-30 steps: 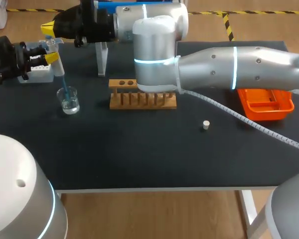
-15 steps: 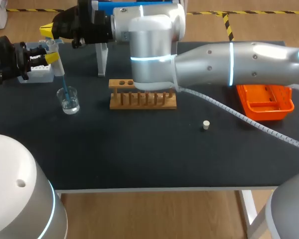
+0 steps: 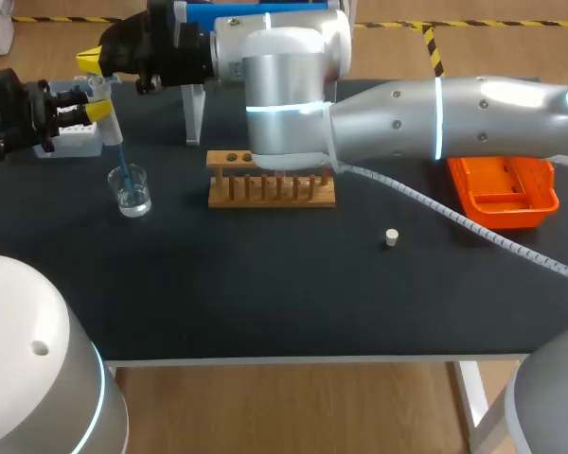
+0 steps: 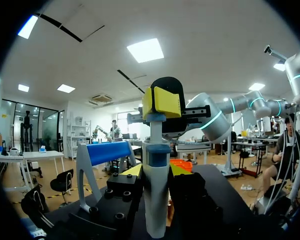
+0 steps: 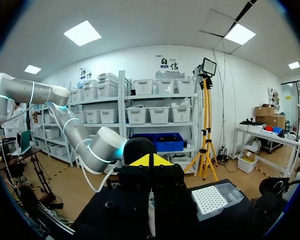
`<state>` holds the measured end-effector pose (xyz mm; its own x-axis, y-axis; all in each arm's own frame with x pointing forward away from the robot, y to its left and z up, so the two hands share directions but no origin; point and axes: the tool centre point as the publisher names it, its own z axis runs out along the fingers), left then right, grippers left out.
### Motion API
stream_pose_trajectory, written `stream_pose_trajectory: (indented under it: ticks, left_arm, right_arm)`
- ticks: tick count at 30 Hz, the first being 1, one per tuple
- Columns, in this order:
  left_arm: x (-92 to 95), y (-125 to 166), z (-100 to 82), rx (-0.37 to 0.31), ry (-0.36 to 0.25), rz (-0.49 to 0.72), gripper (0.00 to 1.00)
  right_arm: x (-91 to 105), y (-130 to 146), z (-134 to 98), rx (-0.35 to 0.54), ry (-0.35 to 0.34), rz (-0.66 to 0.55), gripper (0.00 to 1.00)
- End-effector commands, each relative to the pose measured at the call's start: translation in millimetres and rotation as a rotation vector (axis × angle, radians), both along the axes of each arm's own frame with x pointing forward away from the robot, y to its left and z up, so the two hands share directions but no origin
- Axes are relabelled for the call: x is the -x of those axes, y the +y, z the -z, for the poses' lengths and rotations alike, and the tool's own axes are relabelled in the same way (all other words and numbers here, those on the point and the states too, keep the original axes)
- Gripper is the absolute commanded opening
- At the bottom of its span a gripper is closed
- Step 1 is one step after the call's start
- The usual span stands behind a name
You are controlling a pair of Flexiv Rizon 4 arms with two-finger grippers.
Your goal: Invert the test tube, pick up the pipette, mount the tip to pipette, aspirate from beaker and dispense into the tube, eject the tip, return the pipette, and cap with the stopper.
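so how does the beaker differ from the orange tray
The beaker is clear, round and upright; the orange tray is opaque, low and rectangular. The beaker stands on the left with the pipette's blue tip dipped into it; the tray lies on the right. Both rest on the black table.

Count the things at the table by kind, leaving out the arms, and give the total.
Pipette: 1
Beaker: 1
Wooden rack: 1
Stopper: 1
Orange tray: 1
Tip box: 1
Pipette stand: 1
Total: 7 (no test tube shows)
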<state>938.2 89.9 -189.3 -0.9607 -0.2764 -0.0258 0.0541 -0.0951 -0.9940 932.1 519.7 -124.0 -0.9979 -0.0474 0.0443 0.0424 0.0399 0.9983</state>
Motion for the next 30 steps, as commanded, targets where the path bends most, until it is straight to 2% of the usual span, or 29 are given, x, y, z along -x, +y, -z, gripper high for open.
stream_pose_trajectory:
  ticks: [1,30]
  left_arm:
    - [-0.4,0,-0.5,0.001,-0.002,0.002,0.00]
    - [-0.4,0,-0.5,0.001,-0.002,0.002,0.00]
  right_arm:
    - [0.0,2,3,0.005,-0.001,0.002,0.00]
    - [5.5,-1,21,0.025,-0.005,0.013,0.00]
